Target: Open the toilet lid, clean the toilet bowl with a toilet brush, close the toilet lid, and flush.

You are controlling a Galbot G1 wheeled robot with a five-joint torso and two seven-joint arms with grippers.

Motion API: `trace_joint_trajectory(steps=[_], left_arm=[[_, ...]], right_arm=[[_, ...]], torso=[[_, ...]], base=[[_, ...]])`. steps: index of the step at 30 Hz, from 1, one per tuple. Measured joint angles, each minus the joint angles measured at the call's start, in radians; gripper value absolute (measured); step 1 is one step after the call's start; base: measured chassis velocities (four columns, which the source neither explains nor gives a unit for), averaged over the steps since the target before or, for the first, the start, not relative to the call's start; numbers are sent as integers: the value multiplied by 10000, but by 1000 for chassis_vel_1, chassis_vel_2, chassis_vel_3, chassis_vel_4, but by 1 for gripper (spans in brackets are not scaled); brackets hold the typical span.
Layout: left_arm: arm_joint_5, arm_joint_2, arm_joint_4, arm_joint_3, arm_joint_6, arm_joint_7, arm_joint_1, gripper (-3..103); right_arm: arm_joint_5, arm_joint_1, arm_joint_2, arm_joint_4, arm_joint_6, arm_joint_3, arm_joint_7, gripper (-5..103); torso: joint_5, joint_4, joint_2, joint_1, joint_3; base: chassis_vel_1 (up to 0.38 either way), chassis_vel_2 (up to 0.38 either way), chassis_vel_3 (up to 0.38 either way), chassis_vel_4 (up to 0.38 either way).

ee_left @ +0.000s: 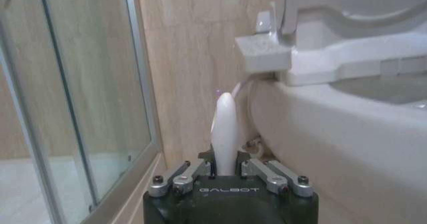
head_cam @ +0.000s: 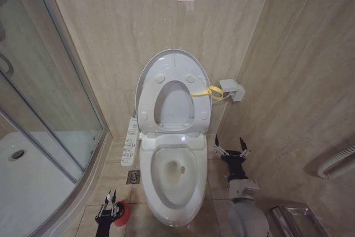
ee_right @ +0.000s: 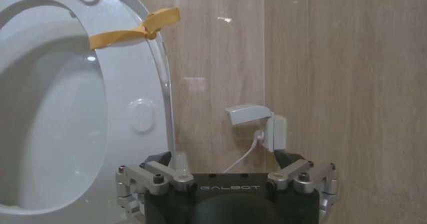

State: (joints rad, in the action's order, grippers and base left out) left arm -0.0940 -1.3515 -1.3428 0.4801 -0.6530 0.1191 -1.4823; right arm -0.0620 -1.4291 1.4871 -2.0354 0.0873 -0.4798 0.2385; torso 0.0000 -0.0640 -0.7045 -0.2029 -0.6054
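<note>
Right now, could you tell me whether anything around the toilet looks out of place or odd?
One oddity: a yellow strap is tied to the raised toilet lid at its edge, dangling toward the wall socket. Nothing looks spilled or broken. The left claw is closed on the toilet brush handle beside the toilet bowl; the right claw is open.

Bathroom: toilet bowl (head_cam: 173,177), glass shower enclosure (head_cam: 39,81), tiled walls (head_cam: 288,54).

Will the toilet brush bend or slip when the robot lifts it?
Probably not bend: the toilet brush handle looks like stiff, thin plastic. It seems light. Its smooth, glossy surface might slip, though the left end effector is closed around it.
</note>
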Motion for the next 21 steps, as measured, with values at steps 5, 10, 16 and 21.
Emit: trace_joint_trajectory(steps=[5,10,16,21], left_arm=[[95,81,-1650,23,140,78,-947,20],[198,182,-3562,85,419,262,-1796,20],[384,418,-6143,40,1198,569,-2649,20],[446,763,-7584,-279,1837,826,-2989,20]], right_arm=[[0,-1,0,0,0,0,0,100],[-1,-1,0,0,0,0,0,100],[0,0,0,0,0,0,0,100],[0,0,0,0,0,0,0,100]], torso=[[0,0,0,0,0],[0,1,0,0,0],[4,-1,0,1,0],[1,0,0,0,0]], base=[[0,0,0,0],[0,0,0,0],[0,0,0,0],[0,0,0,0]])
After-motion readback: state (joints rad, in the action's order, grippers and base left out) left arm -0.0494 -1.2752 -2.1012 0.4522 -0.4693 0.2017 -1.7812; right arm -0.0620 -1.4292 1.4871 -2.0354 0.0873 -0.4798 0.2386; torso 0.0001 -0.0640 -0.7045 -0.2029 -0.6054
